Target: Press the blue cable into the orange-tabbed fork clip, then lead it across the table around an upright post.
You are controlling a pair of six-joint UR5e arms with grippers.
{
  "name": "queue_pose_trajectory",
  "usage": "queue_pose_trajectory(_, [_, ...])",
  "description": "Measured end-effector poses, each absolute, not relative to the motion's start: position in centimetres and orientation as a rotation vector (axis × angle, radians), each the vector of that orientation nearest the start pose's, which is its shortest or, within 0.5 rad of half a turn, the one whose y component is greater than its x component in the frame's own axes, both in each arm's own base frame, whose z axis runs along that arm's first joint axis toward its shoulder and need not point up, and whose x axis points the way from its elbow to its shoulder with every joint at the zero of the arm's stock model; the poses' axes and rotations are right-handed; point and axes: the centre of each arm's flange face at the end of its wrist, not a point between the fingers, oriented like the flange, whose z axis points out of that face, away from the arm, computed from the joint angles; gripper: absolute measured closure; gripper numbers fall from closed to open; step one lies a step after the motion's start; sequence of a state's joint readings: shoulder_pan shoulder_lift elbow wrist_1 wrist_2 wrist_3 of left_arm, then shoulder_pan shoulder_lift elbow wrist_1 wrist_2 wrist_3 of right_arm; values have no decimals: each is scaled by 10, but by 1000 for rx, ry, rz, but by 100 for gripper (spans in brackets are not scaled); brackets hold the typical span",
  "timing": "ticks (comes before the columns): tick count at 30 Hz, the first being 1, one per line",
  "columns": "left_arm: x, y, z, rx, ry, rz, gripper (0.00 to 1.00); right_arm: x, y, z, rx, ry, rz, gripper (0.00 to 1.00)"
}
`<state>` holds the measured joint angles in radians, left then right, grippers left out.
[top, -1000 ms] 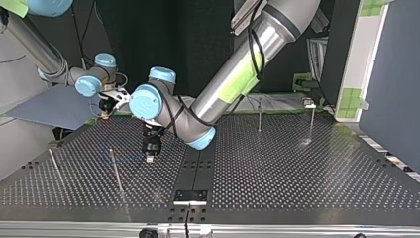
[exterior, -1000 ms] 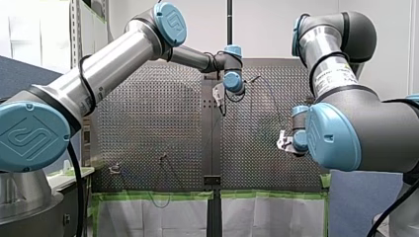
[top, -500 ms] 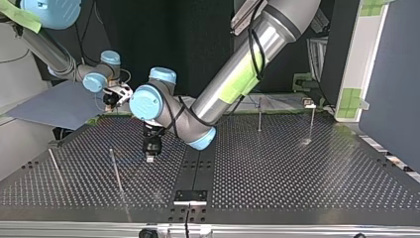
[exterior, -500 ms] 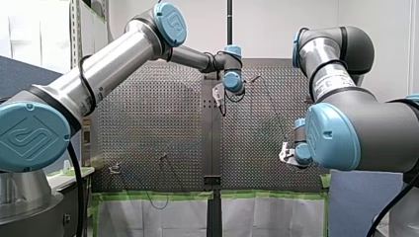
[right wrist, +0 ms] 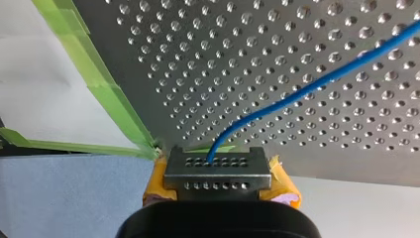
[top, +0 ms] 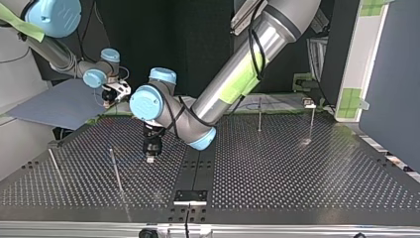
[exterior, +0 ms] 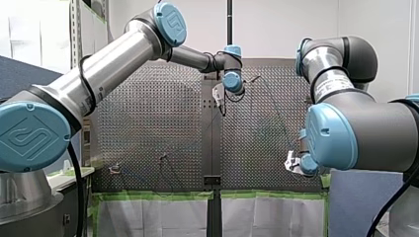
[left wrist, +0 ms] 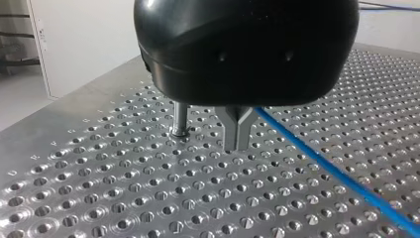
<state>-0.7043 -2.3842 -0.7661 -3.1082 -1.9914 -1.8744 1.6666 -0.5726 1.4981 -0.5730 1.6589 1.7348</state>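
The blue cable runs over the perforated table into my right gripper, whose yellow-padded fingers are shut on its end. This gripper hangs off the far left corner in the top view, low at the right in the front view. My left gripper is shut with its tips just above the table. The cable passes close beside its fingers, not between them. A short upright post stands on the other side of the fingers. A small clip sits at the top view's far right.
Thin upright posts stand at the top view's left, further left and at the far right. Green tape lines the table's edge near my right gripper. A dark seam plate lies at the table's middle.
My right gripper has drawn the cable end back, off the far left corner in the top view and lower in the front view. My left arm has stayed still.
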Motion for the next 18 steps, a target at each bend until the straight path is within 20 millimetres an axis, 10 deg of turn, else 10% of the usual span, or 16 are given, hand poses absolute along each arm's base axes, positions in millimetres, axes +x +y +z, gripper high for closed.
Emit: queue_pose_trajectory(18, [538,-591,353,-9,1574,-478,100,180,-640,-58,1406,-1519,1100,100])
